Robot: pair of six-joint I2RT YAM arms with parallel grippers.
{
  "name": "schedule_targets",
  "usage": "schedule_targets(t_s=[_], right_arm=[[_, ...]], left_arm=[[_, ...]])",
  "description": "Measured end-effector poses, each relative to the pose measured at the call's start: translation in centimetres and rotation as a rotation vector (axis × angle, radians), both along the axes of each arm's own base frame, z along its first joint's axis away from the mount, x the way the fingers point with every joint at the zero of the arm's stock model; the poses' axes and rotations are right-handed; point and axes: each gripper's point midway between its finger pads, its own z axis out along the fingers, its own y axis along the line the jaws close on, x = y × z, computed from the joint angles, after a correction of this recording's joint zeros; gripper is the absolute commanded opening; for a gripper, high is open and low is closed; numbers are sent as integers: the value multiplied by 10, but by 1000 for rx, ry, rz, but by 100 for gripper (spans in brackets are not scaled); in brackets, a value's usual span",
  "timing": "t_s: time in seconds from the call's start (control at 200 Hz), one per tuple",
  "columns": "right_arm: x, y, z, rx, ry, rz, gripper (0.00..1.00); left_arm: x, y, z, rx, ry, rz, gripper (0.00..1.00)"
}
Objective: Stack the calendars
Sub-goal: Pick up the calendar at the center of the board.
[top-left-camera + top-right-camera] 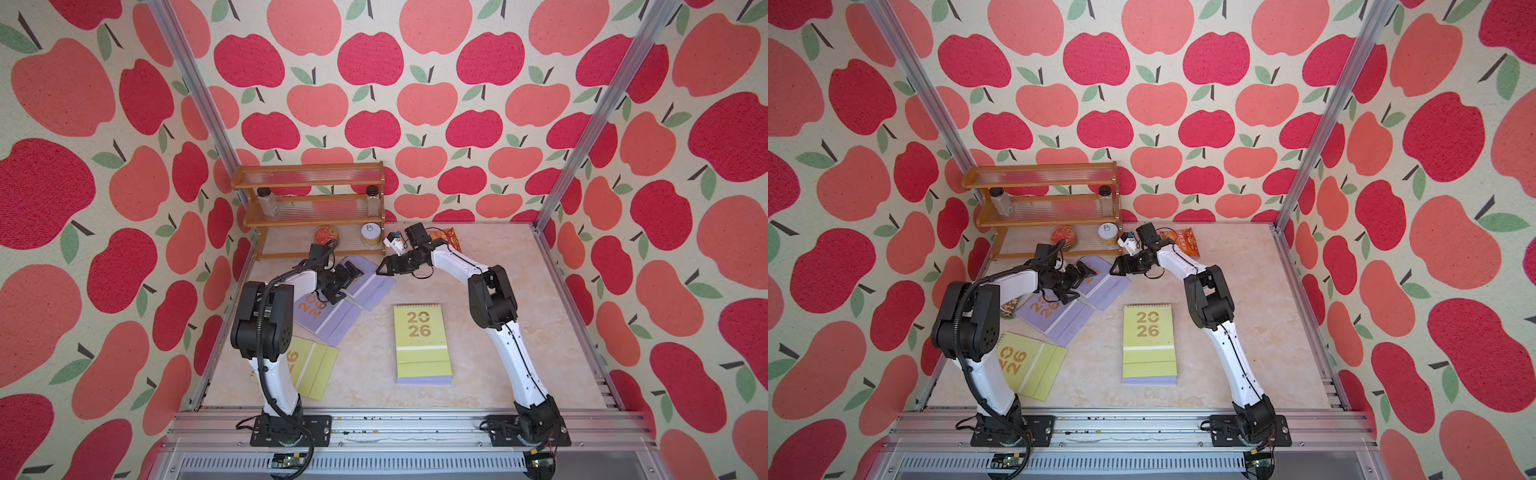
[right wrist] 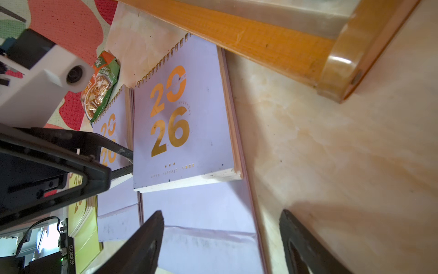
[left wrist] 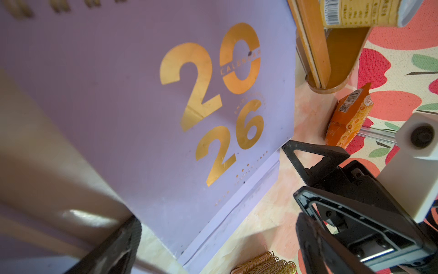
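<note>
Calendars in 4 spots on the bench (image 1: 490, 340). Mid-bench: stack (image 1: 422, 332), yellow-green cover on top, lavender edges showing beneath at the near end. Near left, partly hidden behind the left arm: loose yellow-green calendar (image 1: 313, 370), lying flat. Far left, just in front of the wooden shelf (image 1: 309, 208): far lavender calendar (image 1: 376, 284), with a second lavender calendar (image 1: 322, 322) just nearer and further left, edges overlapping.

Left hand (image 1: 349, 284) released, spread fully wide, poised over the meeting point of the 2 lavender calendars; gripping nothing. In the left wrist view, far lavender calendar's gold "2026" cover framed between the fingers (image 3: 118, 246); contact impossible to tell.

Right hand (image 1: 384, 269) extended from the right, tip near the left hand, likewise released, jaws well parted, holding nothing. In the right wrist view, 1 finger (image 2: 144, 242) over the far lavender calendar's lower flap, the other over bare bench just beyond its far edge; contact again impossible to tell.

Orange packet (image 1: 1187, 241) at the far wall, behind the right arm.
</note>
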Motion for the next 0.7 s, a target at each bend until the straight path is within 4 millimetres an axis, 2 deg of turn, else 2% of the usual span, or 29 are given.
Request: schedule_targets(t_s=[0.52, 0.7], right_arm=[[-17, 1, -1, 35, 65, 62, 74], [-26, 0, -2, 68, 116, 85, 69]], left_arm=[[2, -2, 0, -12, -1, 3, 100], [-6, -1, 1, -3, 4, 11, 100]])
